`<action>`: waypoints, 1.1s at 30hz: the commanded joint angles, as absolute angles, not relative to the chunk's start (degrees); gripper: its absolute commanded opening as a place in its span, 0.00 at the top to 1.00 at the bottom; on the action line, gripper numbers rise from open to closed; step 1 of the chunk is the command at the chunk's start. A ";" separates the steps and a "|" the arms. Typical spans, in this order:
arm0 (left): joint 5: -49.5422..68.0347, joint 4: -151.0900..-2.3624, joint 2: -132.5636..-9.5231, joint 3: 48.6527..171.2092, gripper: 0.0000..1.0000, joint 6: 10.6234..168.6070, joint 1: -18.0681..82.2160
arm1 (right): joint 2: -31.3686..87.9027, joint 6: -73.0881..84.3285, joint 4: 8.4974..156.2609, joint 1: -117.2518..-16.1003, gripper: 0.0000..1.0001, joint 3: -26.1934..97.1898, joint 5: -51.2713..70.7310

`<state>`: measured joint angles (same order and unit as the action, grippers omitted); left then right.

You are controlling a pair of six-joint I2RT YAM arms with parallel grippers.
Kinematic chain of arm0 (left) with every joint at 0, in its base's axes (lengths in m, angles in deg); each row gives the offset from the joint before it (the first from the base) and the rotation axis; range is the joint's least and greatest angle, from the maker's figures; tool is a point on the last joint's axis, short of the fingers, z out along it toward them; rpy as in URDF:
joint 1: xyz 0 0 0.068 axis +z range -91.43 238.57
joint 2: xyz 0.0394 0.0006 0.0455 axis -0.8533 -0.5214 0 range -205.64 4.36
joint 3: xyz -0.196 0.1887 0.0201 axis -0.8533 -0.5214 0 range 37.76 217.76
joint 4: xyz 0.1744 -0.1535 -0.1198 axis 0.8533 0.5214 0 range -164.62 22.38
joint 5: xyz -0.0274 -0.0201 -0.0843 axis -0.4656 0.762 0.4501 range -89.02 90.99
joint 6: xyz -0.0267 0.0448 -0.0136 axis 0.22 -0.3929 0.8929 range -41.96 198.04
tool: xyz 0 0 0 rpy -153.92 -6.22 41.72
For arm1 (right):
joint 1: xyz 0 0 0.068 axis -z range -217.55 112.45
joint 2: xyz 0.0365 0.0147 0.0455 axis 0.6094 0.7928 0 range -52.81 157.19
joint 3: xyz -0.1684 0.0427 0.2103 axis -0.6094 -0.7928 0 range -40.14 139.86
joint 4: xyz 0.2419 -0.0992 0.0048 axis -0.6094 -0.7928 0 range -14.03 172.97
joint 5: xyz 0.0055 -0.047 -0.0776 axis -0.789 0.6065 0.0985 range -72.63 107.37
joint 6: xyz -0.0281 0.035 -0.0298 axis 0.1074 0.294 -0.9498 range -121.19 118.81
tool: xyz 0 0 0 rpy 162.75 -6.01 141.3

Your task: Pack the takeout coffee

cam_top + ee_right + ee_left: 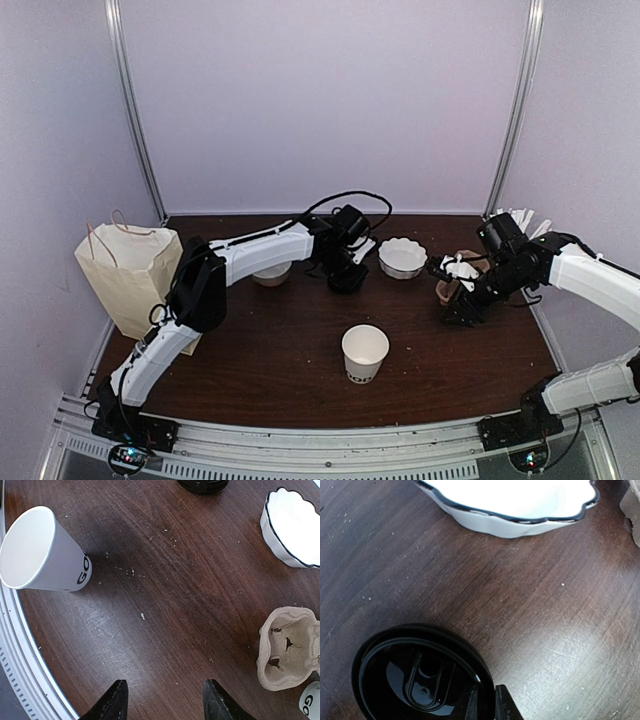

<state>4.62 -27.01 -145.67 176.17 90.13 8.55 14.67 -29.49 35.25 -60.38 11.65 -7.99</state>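
Lid at my left gripper, lettered cup standing uncovered at the counter's near middle.

My left gripper's jaws stand narrow on either side of the black lid's rim at its 4 o'clock. I cannot tell whether they pinch it. The lid lies flat, a scalloped bowl at its 1 o'clock. The cup, at 6 o'clock from the lid, reads "GO". My right gripper hangs open over bare wood, empty, a pulp carrier at its 3 o'clock.
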 commanded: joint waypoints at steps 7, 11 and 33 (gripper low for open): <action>5.54 -28.87 -133.99 173.90 0.93 89.49 8.45 | 14.24 -29.93 35.71 -60.14 0.45 11.02 -7.24; 7.43 -29.99 -130.39 171.71 0.93 90.47 8.42 | 14.25 -29.85 35.71 -60.14 0.45 11.09 -7.47; 33.36 -59.40 -100.48 146.43 0.92 106.37 8.47 | 17.73 -12.83 35.30 -58.82 0.14 41.21 -27.98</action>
